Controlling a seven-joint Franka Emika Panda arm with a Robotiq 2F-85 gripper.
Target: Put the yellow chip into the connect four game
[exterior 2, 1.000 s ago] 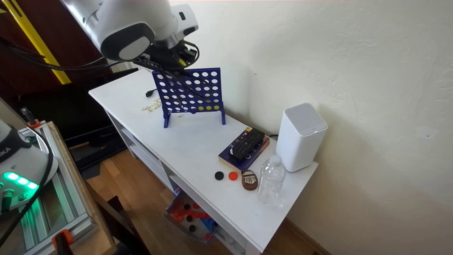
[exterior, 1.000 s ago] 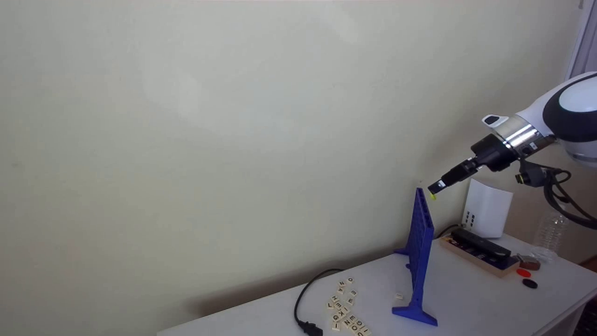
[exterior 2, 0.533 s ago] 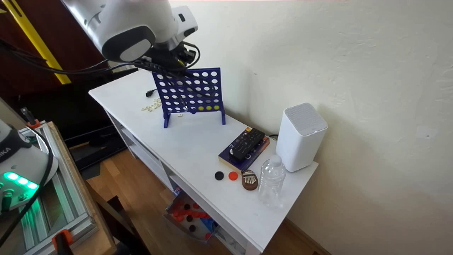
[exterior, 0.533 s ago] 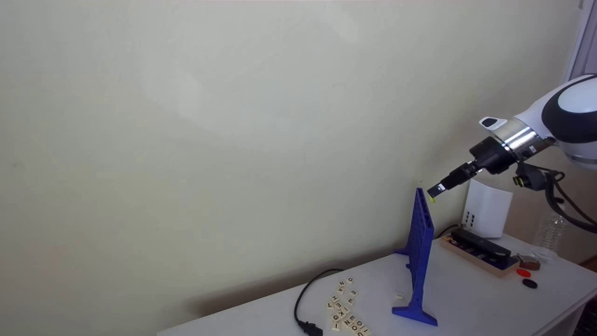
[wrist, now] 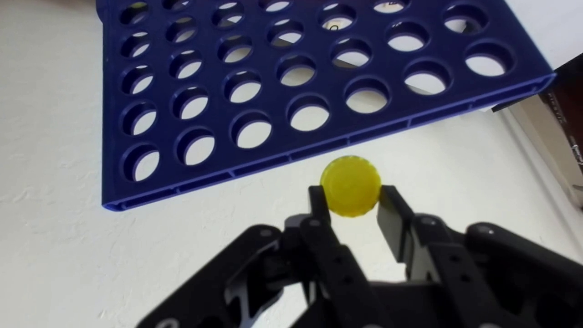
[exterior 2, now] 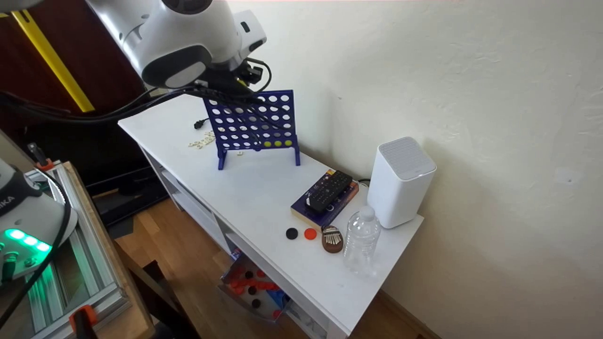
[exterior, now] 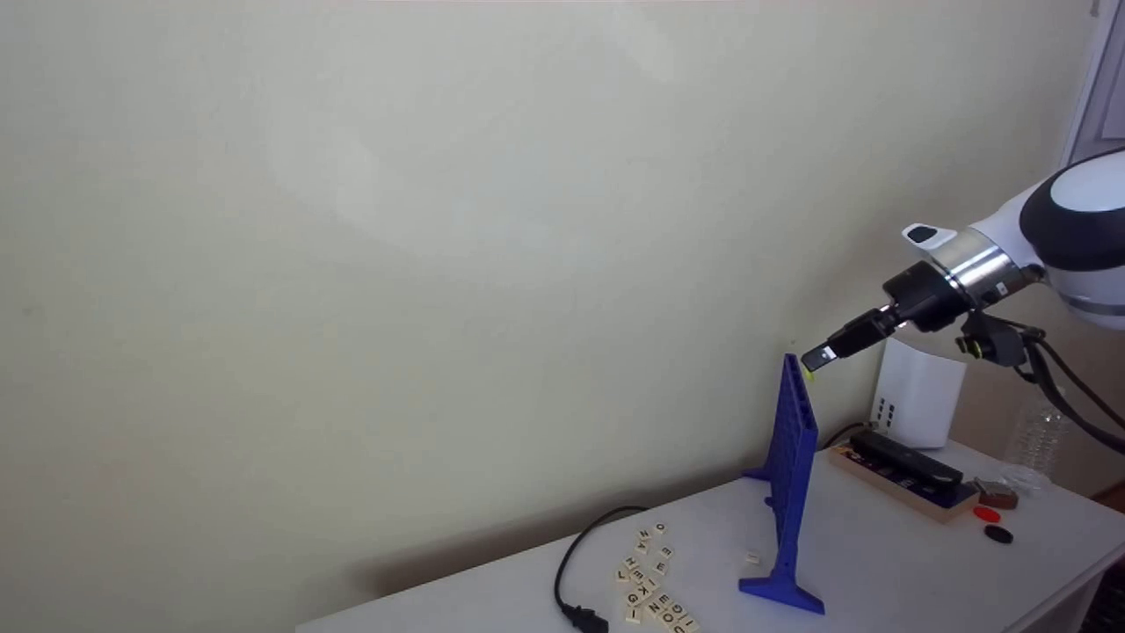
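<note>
Yellow chip (wrist: pixel 350 186) pinched by opposite edges at the tips of the hand (wrist: pixel 350 197), partly jutting beyond them. Connect four game (exterior: pixel 791 468) upright, slotted top edge near chip.

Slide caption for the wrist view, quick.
The pincer grips a yellow chip by its edges, not yet in the blue connect four game.

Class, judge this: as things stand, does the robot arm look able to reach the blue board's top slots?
Probably yes: the gripper, holding the yellow chip, is near the top of the blue board, and the wrist view shows nothing between chip and board.
</note>
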